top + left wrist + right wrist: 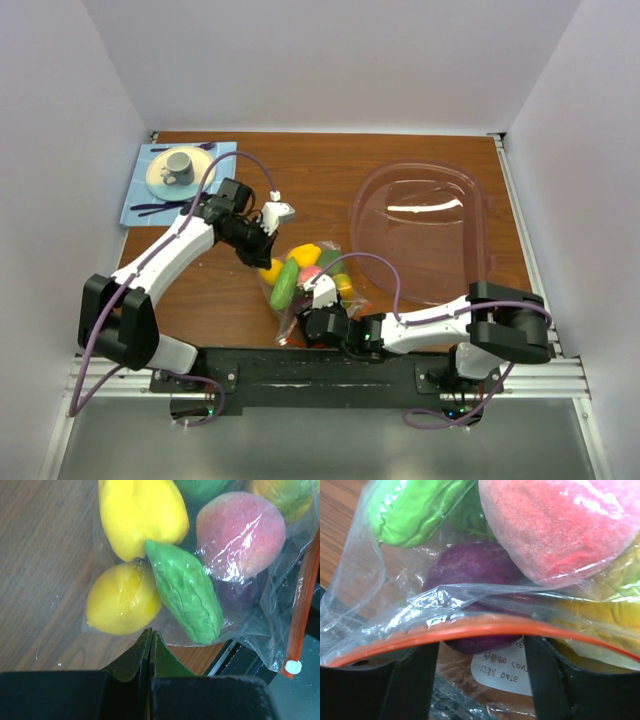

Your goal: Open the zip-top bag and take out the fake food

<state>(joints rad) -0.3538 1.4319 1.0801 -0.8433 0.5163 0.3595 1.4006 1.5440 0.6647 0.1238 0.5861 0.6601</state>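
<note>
The zip-top bag (306, 272) lies at the table's near middle, filled with fake food (285, 281). In the left wrist view I see a yellow pepper (137, 515), a yellow lemon (120, 600), a green gourd (187, 592) and a pink peach (240, 530) inside it, with the orange zip strip (306, 597) and its white slider (293, 667) at the right. My left gripper (151, 632) is shut at the bag's far edge, empty and hovering above it. My right gripper (481, 647) is open, and the zip strip (485, 625) arches across both fingers with a purple piece (470, 570) just behind.
A large pink-tinted clear tub (425, 230) sits at the right. A blue mat (140, 200) with a plate, a cup (180, 166) and purple cutlery lies at the back left. The table's near edge and rail (330, 370) run just under the bag.
</note>
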